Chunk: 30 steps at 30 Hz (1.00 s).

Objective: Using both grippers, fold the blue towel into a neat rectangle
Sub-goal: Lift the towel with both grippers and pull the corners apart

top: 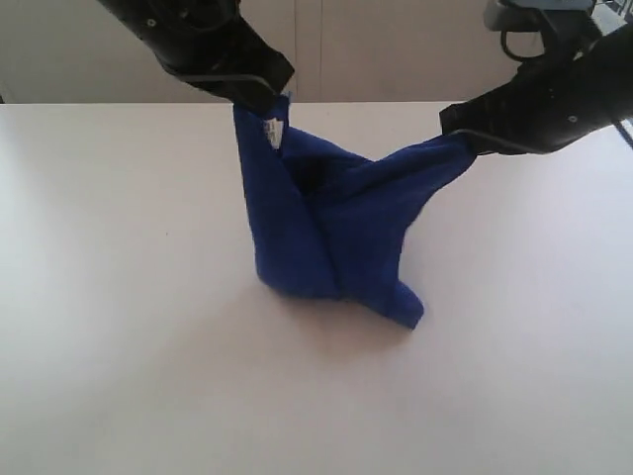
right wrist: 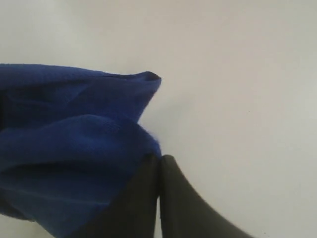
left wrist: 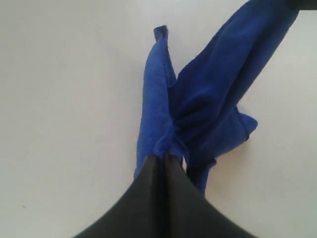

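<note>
The left black tool (top: 267, 99) was clamped tight on one raised corner of the deep royal-blue fleecy towel (top: 336, 233), which sagged bunched above the white surface (top: 119, 317) at the middle. The right black tool (top: 460, 134) pinched another corner lower. Uneven heights could lay a crooked, creased fold; a thin pinch might slip.

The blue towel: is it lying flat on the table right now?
No, the blue towel hangs bunched between the left gripper and right gripper, its lower folds clear of the table.
</note>
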### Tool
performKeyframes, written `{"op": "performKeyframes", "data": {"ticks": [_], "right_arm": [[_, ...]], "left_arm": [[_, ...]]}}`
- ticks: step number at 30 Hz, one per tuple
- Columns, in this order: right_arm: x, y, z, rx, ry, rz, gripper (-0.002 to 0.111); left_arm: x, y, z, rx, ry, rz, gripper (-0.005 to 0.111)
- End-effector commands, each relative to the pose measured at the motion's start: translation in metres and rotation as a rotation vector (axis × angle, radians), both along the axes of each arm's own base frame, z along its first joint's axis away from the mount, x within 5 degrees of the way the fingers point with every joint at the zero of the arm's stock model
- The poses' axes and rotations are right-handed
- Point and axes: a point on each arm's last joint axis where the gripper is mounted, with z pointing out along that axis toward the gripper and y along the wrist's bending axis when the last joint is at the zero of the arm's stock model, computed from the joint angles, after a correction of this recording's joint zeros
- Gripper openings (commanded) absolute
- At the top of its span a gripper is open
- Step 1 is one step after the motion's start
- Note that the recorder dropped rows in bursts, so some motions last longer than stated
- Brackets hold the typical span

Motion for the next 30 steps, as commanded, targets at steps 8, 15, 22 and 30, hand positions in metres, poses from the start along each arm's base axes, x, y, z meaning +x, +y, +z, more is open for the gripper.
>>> {"op": "performKeyframes", "data": {"ticks": [8,15,22,30], "right_arm": [[-0.066,-0.016,0.053,-0.133,-0.196,-0.046,0.000],[-0.104,-0.024,0.075,-0.170,-0.269,-0.097,0.000],[-0.152,-0.025,0.096,-0.165,-0.329,-0.098,0.000],[-0.235,-0.028,0.117,-0.158,-0.437,-0.099,0.000]], "left_arm": [[-0.081,0.061,0.018,-0.066,-0.175,0.077,0.000],[-0.137,0.107,0.034,-0.129,-0.316,0.177,0.000],[-0.197,0.145,0.041,-0.204,-0.388,0.189,0.000],[-0.266,0.188,0.049,-0.303,-0.478,0.195,0.000]]}}
